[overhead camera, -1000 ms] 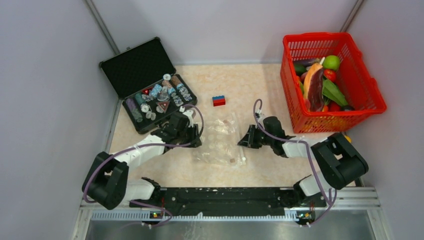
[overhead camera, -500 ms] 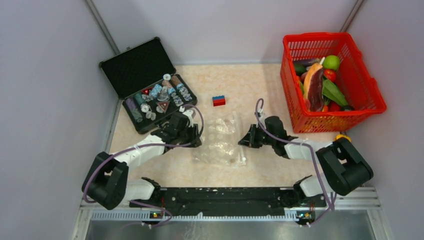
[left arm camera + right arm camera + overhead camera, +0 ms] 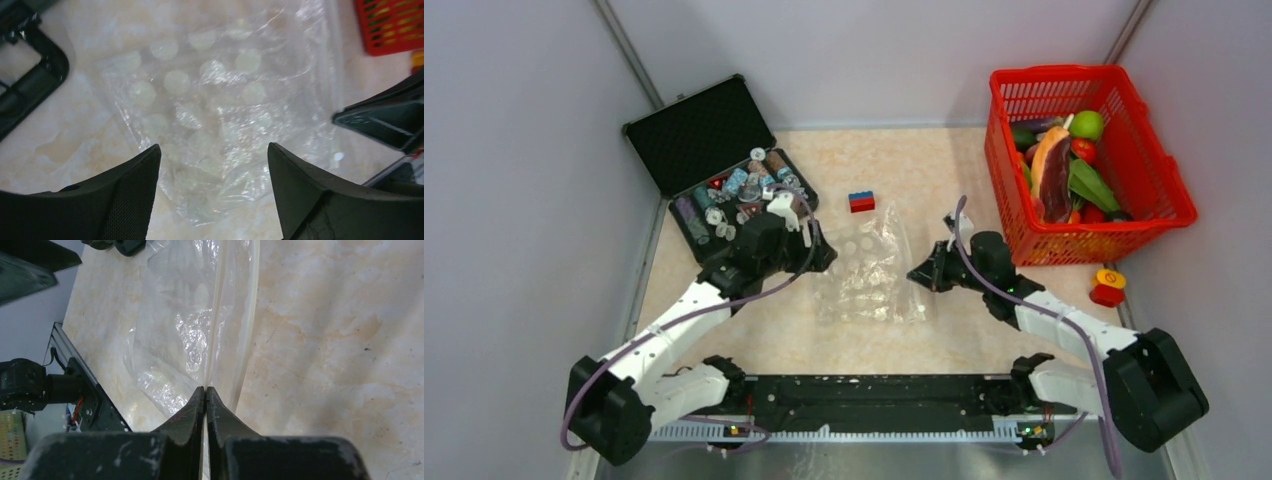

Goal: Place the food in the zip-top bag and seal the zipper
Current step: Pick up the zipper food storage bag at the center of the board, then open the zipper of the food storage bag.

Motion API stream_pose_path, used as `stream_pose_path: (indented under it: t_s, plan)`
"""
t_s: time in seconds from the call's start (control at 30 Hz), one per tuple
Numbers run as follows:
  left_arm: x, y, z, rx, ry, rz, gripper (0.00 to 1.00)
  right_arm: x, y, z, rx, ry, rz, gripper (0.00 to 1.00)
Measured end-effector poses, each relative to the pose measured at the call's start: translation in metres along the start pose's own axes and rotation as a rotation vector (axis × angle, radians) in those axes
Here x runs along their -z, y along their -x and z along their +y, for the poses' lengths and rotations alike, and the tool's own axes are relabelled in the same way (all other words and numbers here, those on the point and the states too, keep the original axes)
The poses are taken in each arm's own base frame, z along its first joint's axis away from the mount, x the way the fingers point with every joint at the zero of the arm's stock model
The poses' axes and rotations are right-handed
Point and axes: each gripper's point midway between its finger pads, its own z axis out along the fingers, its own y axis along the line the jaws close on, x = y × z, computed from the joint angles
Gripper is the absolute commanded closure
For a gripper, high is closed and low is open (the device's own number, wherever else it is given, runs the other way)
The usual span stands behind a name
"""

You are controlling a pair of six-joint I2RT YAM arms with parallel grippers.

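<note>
The clear crinkly zip-top bag (image 3: pixel 864 272) lies mid-table with its right edge lifted and holds no food. Its whitish zipper (image 3: pixel 216 330) runs along the bag's right edge. My right gripper (image 3: pixel 921 275) is shut on that edge, and the strip runs straight into the closed fingertips (image 3: pixel 205 388). My left gripper (image 3: pixel 812 252) stands open over the bag's left side, fingers spread wide above the plastic (image 3: pixel 210 100) and gripping nothing (image 3: pixel 212 154). The food (image 3: pixel 1064 160), with a green round fruit (image 3: pixel 1086 124), is piled in the red basket (image 3: pixel 1169 185) at the far right.
An open black case (image 3: pixel 709 130) of small bottles and discs sits at the back left, close behind my left gripper. A red-and-blue brick (image 3: pixel 861 201) lies behind the bag. A small red and yellow piece (image 3: pixel 1109 288) sits on the table in front of the basket.
My left gripper opened, rose from the bag's left side and drew back toward the case. My right gripper shut on the bag's right edge and rose, and the bag shifted slightly.
</note>
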Motion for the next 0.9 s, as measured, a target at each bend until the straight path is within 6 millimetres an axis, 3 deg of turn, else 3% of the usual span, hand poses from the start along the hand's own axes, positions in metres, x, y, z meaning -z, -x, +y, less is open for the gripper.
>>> stream_pose_path:
  t_s: [0.13, 0.23, 0.37, 0.4, 0.67, 0.9]
  plan:
    - [0.019, 0.046, -0.044, -0.017, -0.097, -0.111, 0.22, 0.01, 0.007, 0.007, 0.07, -0.008, -0.037, 1.0]
    - [0.022, 0.071, -0.08, -0.029, -0.165, -0.14, 0.22, 0.014, 0.008, 0.012, 0.105, -0.019, -0.044, 1.0]
    - [0.012, 0.076, -0.117, -0.05, -0.211, -0.114, 0.23, 0.017, 0.016, 0.022, 0.153, -0.029, -0.062, 1.0]
    - [-0.001, 0.068, -0.14, -0.063, -0.225, -0.066, 0.24, 0.018, 0.02, 0.025, 0.175, -0.041, -0.071, 1.0]
    - [-0.027, 0.048, -0.149, -0.041, -0.178, 0.011, 0.26, 0.017, 0.015, 0.035, 0.219, -0.067, -0.06, 1.0]
    - [-0.035, 0.046, -0.154, -0.023, -0.164, 0.021, 0.31, 0.017, 0.021, 0.048, 0.249, -0.069, -0.099, 1.0]
